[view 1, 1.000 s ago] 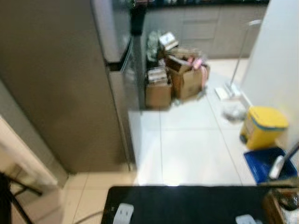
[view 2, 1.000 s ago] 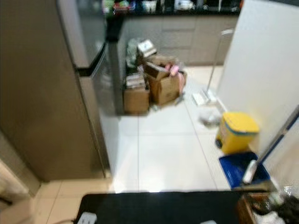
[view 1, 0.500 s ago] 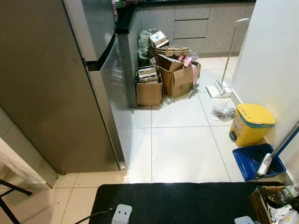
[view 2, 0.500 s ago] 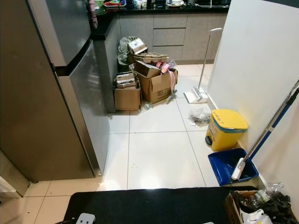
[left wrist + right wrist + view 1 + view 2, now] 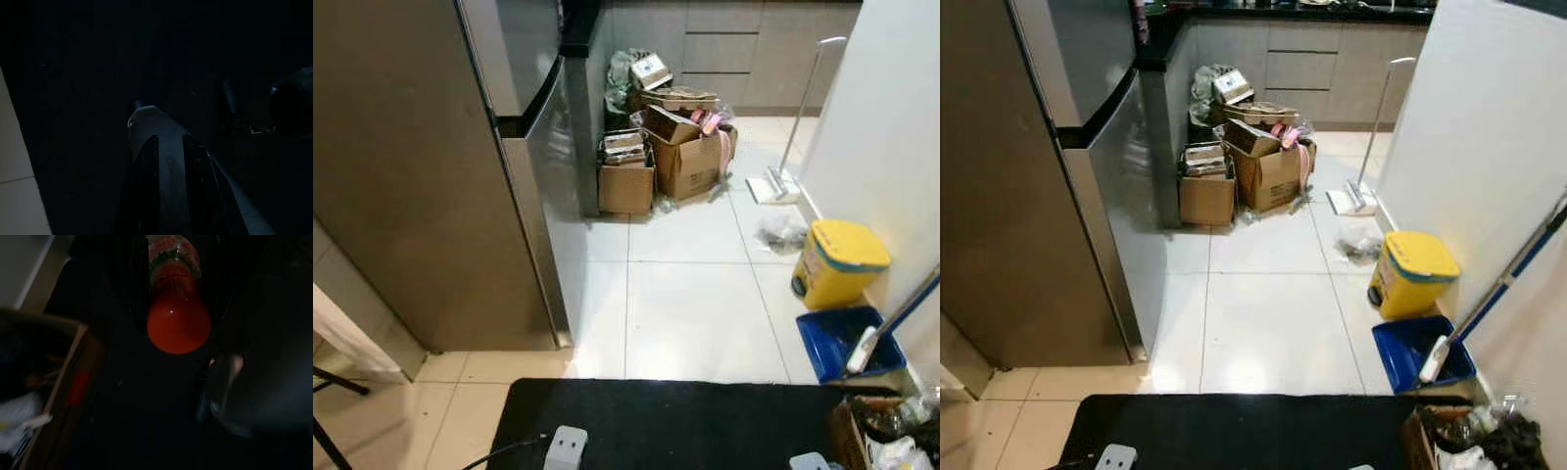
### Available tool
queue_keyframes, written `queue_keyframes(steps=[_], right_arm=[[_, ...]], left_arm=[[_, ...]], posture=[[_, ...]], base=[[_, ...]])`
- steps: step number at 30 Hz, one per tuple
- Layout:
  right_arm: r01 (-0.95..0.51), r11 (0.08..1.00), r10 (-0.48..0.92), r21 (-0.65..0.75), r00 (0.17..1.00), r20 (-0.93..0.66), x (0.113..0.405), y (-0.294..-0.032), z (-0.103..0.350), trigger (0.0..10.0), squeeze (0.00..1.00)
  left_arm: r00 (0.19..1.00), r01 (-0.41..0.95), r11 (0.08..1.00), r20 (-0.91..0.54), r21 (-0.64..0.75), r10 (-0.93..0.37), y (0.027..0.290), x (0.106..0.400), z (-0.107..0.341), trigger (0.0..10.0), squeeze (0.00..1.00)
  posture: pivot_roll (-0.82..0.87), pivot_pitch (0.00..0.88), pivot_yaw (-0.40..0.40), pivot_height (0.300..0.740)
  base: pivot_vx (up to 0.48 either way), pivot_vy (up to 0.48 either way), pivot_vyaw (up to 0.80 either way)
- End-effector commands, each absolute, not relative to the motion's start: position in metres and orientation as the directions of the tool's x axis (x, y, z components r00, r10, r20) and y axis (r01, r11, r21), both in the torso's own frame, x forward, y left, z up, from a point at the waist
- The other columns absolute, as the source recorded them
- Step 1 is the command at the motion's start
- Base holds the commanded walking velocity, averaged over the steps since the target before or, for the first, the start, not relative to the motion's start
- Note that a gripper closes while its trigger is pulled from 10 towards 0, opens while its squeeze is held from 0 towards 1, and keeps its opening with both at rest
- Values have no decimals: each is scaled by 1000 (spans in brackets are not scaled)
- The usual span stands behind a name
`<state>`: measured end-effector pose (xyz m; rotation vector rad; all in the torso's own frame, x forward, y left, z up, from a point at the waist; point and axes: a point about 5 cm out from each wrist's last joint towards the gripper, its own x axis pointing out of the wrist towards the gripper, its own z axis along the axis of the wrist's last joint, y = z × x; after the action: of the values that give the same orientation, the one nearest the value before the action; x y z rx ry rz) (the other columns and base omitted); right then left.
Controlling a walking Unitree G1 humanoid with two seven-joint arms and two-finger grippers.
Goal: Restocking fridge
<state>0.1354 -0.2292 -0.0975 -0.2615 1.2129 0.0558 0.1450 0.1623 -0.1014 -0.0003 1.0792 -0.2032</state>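
Nothing moved but the camera; right fingers (image 5: 142, 308) clamp red bottle (image 5: 178, 303), left fingers (image 5: 168, 181) together.

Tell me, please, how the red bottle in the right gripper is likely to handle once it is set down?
The red bottle looks full, so probably heavy for its size. Its rounded, glossy body may be slippery and could roll if laid sideways.

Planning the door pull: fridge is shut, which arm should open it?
Left, probably. The fridge stands on the robot's left, and the right gripper holds a red bottle. The left gripper looks empty.
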Motion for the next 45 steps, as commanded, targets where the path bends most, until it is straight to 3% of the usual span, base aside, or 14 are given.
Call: queue_keyframes(steps=[1,14,20,32,45], right_arm=[[-203,965,-89,-169,354,-931,136,-228,-97,10000,0],[-227,965,-47,-134,353,-934,141,-218,-98,10000,0],[-200,971,-63,-134,323,-944,119,-228,-103,10000,0],[-160,970,-122,-183,330,-936,118,-246,-98,10000,0],[-148,970,-129,-190,347,-929,127,-242,-97,10000,0]], left_arm=[[429,140,985,-890,-103,-154,163,135,-105,10000,0],[434,127,987,-889,-99,-145,165,135,-105,10000,0],[435,128,986,-887,-110,-155,164,136,-105,10000,0],[426,132,983,-888,-127,-173,162,135,-105,10000,0],[423,138,981,-888,-133,-180,162,135,-105,10000,0]], posture=[[-37,0,-10,740],[-36,0,-9,740],[-35,0,-11,740],[-30,0,-18,740],[-32,0,-18,740]], base=[[0,0,0],[0,0,672],[0,0,788],[0,0,788],[0,-383,0]])
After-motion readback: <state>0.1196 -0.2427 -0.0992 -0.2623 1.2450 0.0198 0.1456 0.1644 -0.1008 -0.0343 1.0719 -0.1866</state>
